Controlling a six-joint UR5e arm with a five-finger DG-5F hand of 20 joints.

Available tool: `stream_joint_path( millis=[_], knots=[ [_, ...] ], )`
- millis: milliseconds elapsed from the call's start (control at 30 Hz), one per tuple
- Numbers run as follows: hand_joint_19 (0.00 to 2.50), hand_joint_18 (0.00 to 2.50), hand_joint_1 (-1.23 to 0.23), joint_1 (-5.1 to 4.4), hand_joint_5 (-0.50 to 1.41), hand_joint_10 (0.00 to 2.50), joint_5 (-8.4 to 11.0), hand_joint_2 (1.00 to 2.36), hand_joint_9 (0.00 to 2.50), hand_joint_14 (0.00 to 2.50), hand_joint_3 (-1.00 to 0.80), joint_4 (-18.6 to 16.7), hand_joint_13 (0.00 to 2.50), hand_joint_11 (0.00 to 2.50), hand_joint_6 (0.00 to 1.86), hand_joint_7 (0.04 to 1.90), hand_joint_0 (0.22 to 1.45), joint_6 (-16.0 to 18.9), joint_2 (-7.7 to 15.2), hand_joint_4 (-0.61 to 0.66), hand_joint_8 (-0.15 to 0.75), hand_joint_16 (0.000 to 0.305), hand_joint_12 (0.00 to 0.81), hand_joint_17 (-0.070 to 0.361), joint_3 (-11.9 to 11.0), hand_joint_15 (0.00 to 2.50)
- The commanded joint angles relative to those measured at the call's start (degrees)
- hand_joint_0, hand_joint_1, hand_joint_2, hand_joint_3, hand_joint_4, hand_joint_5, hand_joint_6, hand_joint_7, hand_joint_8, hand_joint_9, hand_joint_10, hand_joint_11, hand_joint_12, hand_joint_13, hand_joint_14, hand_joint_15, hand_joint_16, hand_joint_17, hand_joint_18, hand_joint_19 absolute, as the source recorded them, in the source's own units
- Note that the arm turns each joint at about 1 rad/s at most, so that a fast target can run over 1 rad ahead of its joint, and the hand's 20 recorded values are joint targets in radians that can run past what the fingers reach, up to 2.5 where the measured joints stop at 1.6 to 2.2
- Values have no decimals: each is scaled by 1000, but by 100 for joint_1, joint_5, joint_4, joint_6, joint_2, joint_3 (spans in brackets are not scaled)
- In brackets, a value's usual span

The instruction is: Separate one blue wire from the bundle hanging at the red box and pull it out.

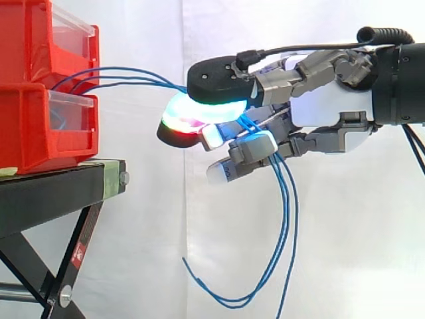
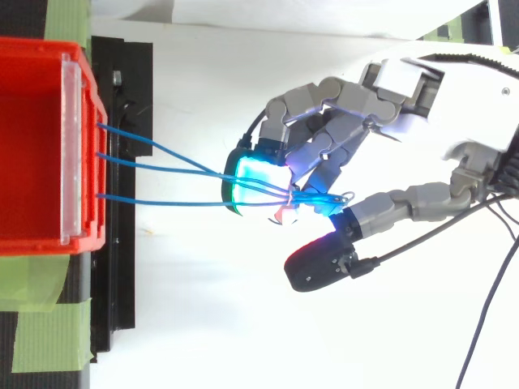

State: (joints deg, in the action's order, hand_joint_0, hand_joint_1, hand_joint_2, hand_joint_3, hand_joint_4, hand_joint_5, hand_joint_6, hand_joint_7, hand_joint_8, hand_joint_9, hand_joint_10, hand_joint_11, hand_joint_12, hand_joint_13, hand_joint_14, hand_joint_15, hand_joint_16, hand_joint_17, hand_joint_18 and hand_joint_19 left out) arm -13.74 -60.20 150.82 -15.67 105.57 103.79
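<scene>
Three blue wires [image 2: 162, 174] run from the front of the red box [image 2: 32, 146] rightward and meet at the hand [image 1: 312, 113]. The hand's fingers are curled round the wires, with glowing pads [image 1: 199, 116] pressed together where the wires pass between them. Below the hand the wires' loose ends [image 1: 282, 226] hang down in long loops. In the side view the wires [image 1: 113, 74] leave the gap between the upper and lower red bins [image 1: 40, 93]. The hand sits to the right of the box, a short way off it.
The red bins stand on a black stand [image 1: 60, 193] with slanted legs, and green tape [image 2: 49, 336] shows on its top. A white curtain [image 1: 159, 252] hangs behind. Open room lies below and right of the hand.
</scene>
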Motion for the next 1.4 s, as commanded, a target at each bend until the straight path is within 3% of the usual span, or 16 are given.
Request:
stream_joint_path(
  millis=[0,167,333,667,800,1133,1367],
  knots=[
    [480,500,-850,12,-251,17,0,1000,815,4,-500,0,1371,957,810,1029,640,3,-2,200,315,42,296,95,0,1580],
    [518,555,-596,3,-230,22,0,1000,936,0,-500,0,1454,932,796,1041,576,-6,-2,213,346,46,297,103,0,1580],
    [537,567,-497,3,-220,20,0,1005,974,19,-442,0,1470,933,787,1054,586,-6,-2,217,353,47,299,105,0,1587],
    [548,625,-671,12,-225,19,0,1028,1031,28,-134,0,1508,972,827,1018,654,-94,-2,217,365,46,280,105,0,1615],
    [547,632,-701,12,-224,20,0,1028,1032,19,-127,0,1515,997,831,989,665,-129,-2,211,366,46,287,104,0,1626],
    [516,569,-945,20,-243,20,0,1025,871,0,-207,0,1428,992,851,1040,733,-155,-2,194,312,42,292,95,0,1646],
    [470,522,-984,20,-259,20,-18,1019,761,4,-293,0,1344,982,844,1058,756,-147,-2,166,277,39,303,88,0,1639]
  ],
)
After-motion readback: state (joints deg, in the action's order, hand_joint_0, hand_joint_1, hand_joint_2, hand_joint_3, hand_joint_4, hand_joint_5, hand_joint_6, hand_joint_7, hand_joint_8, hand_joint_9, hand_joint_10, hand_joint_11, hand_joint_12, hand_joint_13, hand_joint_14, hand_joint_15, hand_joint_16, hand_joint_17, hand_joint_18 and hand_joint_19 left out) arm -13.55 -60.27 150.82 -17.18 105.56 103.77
